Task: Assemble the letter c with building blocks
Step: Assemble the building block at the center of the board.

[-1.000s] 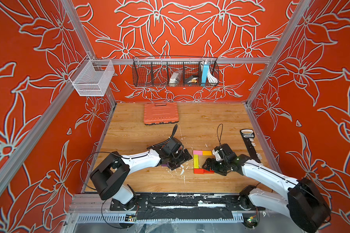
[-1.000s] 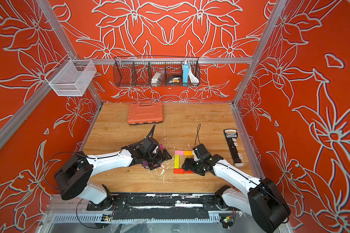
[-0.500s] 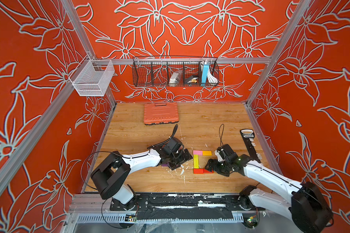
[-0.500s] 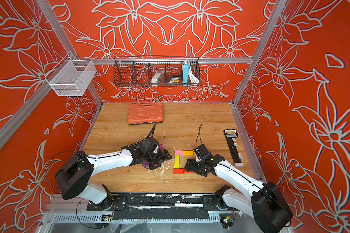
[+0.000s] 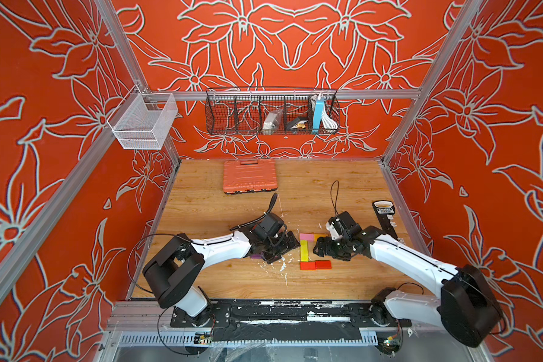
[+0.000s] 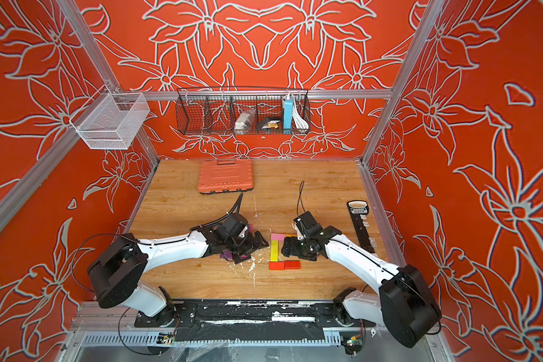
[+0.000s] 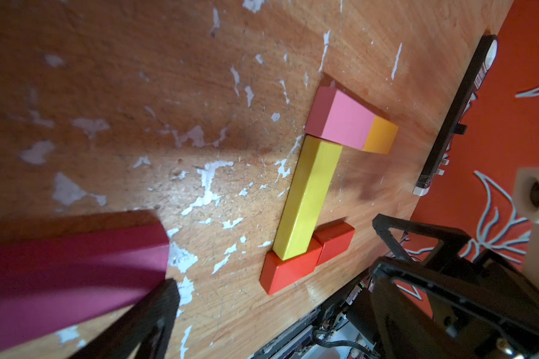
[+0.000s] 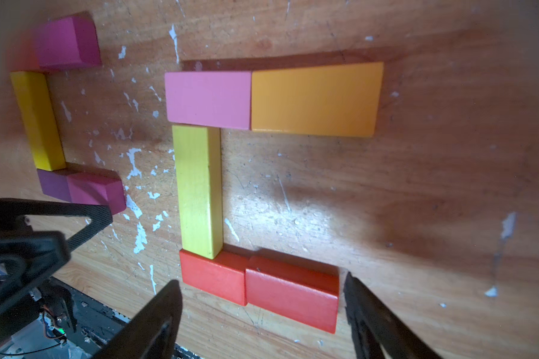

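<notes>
Left hand (image 5: pixel 281 249) open, low over magenta block (image 7: pixel 69 264) of another C near worktop (image 5: pixel 326 188) front edge. Right of it the C: pink block (image 8: pixel 207 99) and orange block (image 8: pixel 315 99) on top, yellow block (image 8: pixel 198 189) as spine, red blocks (image 8: pixel 293 298) as base. Right hand (image 8: pixel 260 281) open, straddling the reds, probably to square them up.

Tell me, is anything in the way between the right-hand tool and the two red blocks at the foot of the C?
Nothing visible. The right tool hangs open right over the two red blocks, a finger beyond each end of the pair, with only bare wooden table showing in the narrow gaps.
</notes>
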Controlling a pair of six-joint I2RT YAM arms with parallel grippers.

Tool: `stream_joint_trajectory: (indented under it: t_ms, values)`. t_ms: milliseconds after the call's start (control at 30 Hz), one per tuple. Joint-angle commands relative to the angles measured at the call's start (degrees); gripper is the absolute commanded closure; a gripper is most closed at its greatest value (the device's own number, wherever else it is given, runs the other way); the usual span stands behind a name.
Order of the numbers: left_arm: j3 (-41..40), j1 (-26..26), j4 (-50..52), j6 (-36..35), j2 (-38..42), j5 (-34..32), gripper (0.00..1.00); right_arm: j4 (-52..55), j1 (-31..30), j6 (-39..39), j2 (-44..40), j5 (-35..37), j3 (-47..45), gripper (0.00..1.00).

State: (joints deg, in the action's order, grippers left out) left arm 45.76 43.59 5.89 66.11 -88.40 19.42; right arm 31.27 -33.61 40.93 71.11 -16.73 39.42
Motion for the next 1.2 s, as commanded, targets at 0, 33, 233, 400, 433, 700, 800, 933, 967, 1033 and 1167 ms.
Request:
stream_joint_trajectory:
  t_ms: [0, 33, 233, 400, 433, 700, 800, 933, 967, 1033, 1167]
  values:
    - [1.0, 0.4, 0.6, 0.4, -0.8, -0.1, 0.01, -1.1, -1.2, -1.1, 1.7, -0.5, 2.0, 0.16]
    - [1.0, 0.4, 0.8, 0.4, -0.8, -0.1, 0.02, -1.4, -1.5, -0.9, 2.3, -0.5, 2.1, 0.16]
    - [1.1, 0.4, 0.7, 0.3, -0.7, -0.2, 0.01, -3.3, -3.2, 0.3, 5.0, -0.5, 2.2, 0.17]
    - [1.0, 0.4, 0.8, 0.3, -0.5, -0.3, 0.01, -3.8, -4.4, 1.0, 6.2, 0.0, 2.6, 0.17]
    - [1.0, 0.4, 0.8, 0.3, -0.4, -0.3, 0.01, -3.8, -4.6, 0.9, 6.3, 0.1, 2.6, 0.17]
    - [0.8, 0.4, 0.7, 0.4, 0.0, -0.4, 0.01, -4.5, -5.6, 1.8, 6.8, 0.4, 1.6, 0.17]
    - [0.7, 0.3, 0.6, 0.4, 0.0, -0.3, 0.02, -4.5, -5.9, 2.0, 6.8, 0.5, 1.4, 0.17]
    - [0.7, 0.3, 0.6, 0.4, 0.1, -0.3, 0.01, -4.6, -6.2, 2.2, 6.5, 0.6, 0.9, 0.17]
    - [0.7, 0.4, 0.6, 0.4, 0.2, -0.3, 0.01, -4.6, -6.3, 2.3, 6.4, 0.6, 0.8, 0.18]
    - [0.7, 0.4, 0.6, 0.6, 0.1, -0.3, 0.01, -4.8, -6.3, 2.4, 6.3, 0.5, 0.4, 0.18]
    - [0.7, 0.4, 0.4, 0.6, 0.1, -0.3, 0.01, -4.8, -6.7, 2.8, 6.1, 0.6, 0.1, 0.18]
